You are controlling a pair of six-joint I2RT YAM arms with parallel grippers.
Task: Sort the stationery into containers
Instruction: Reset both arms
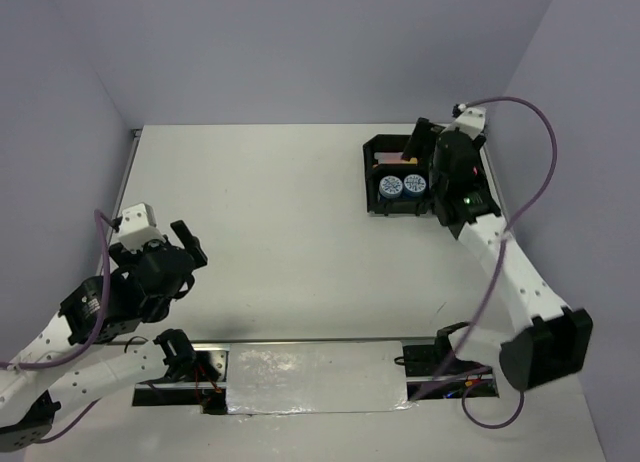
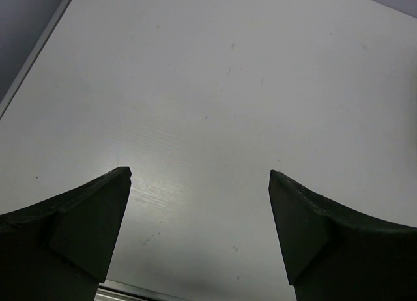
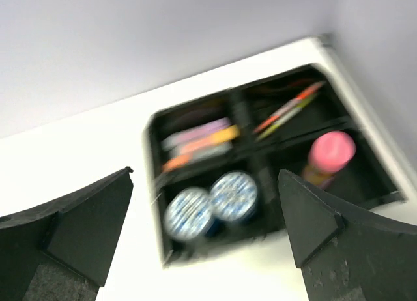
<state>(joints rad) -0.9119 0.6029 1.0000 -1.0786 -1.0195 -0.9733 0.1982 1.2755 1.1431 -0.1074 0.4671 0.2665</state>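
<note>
Sorting looks finished to us: the black four-compartment plastic tray (image 1: 366,177), upper right, seems to hold everything. The right gripper (image 3: 203,174) and the left gripper (image 2: 200,174) stand wide open, empty; next we should only withdraw

table (image 1: 280,242): white, matt, smooth board; faint grain streaks and small specks showed close up.
tray (image 3: 242,122): black plastic, slight sheen on the walls.
tub lids (image 3: 233,195): patterned, glossy-looking; blurred.
bottle cap (image 3: 332,151): pink, smooth, looked plastic.
left gripper (image 2: 199,172), fingers (image 2: 78,236): black, matt, looked plastic.
right gripper (image 3: 205,172), fingers (image 3: 339,255): same black matt, finely speckled, rougher low down.
strip (image 1: 310,377) at near edge: silvery, shiny, metal-looking.
cable (image 1: 513,100): purple, smooth sheath.
</note>
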